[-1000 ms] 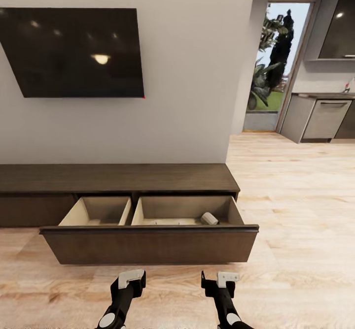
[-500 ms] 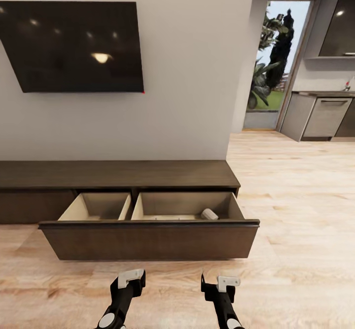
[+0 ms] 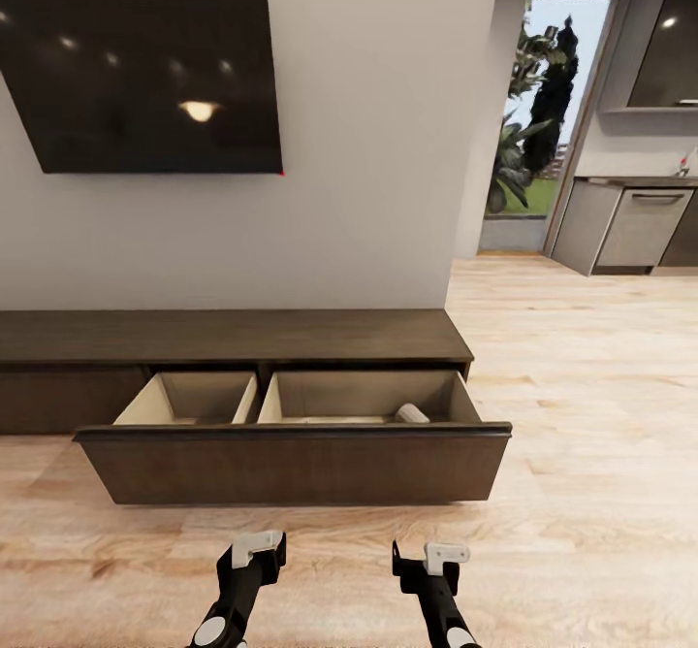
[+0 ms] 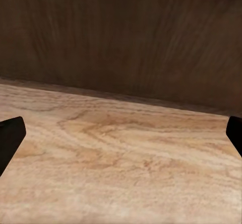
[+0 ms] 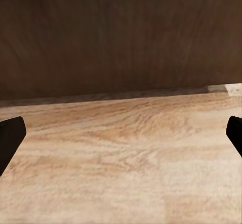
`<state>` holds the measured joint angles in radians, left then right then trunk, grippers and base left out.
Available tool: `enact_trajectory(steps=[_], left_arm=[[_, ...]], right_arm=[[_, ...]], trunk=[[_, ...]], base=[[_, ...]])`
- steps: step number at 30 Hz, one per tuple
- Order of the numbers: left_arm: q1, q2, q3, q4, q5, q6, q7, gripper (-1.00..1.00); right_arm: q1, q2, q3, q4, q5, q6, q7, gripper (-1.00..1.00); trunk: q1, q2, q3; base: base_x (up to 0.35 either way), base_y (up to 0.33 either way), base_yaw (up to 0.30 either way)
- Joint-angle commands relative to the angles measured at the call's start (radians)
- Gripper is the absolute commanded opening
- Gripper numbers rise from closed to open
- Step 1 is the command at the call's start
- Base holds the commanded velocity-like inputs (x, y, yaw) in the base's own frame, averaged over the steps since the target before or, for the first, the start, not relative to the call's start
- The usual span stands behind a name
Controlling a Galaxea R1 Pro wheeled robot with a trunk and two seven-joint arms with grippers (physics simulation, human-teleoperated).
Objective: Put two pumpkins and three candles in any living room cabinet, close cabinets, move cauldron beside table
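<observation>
The cabinet (image 3: 291, 464) is viewed from above by the head camera; its drawer front (close) is shared by both wrist cameras.

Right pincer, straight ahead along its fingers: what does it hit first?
Most likely the dark wood front of the open drawer on the cabinet. The right pincer is open and empty, with bare wood floor between; the gap's depth is unclear.

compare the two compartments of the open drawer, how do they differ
The left compartment is narrower; the right compartment is clearly wider. The left one looks bare as far as the head view shows, while the right one holds a small pale object lying toward its back right. Both share beige walls, sit behind the same dark drawer front, and stand pulled out.
</observation>
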<state>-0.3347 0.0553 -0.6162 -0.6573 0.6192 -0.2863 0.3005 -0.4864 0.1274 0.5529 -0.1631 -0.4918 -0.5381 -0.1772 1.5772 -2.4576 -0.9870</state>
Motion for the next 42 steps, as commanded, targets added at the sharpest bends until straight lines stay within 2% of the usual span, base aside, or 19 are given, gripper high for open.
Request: enact_trajectory(steps=[1,11,31,42], left_arm=[[-0.001,0.001,-0.008,-0.001,0.008,-0.005,0.008,1.0],[-0.001,0.0,-0.012,-0.001,0.014,-0.004,0.007,1.0],[-0.001,0.0,-0.013,-0.001,0.014,-0.002,0.008,1.0],[-0.001,0.0,-0.013,-0.001,0.014,-0.002,0.008,1.0]], right_arm=[[-0.001,0.0,0.009,0.0,-0.002,-0.002,-0.008,1.0],[-0.001,0.0,0.009,0.0,-0.002,-0.002,-0.007,1.0],[-0.001,0.0,0.009,0.0,-0.002,-0.002,-0.006,1.0],[-0.001,0.0,0.009,0.0,-0.002,-0.002,-0.005,1.0]], trunk=[[0.0,0.0,-0.001],[0.0,0.0,-0.001],[0.0,0.0,-0.001],[0.0,0.0,-0.001]], base=[[0.0,0.0,0.0],[0.033,0.0,0.0],[0.299,0.0,0.0],[0.127,0.0,0.0]])
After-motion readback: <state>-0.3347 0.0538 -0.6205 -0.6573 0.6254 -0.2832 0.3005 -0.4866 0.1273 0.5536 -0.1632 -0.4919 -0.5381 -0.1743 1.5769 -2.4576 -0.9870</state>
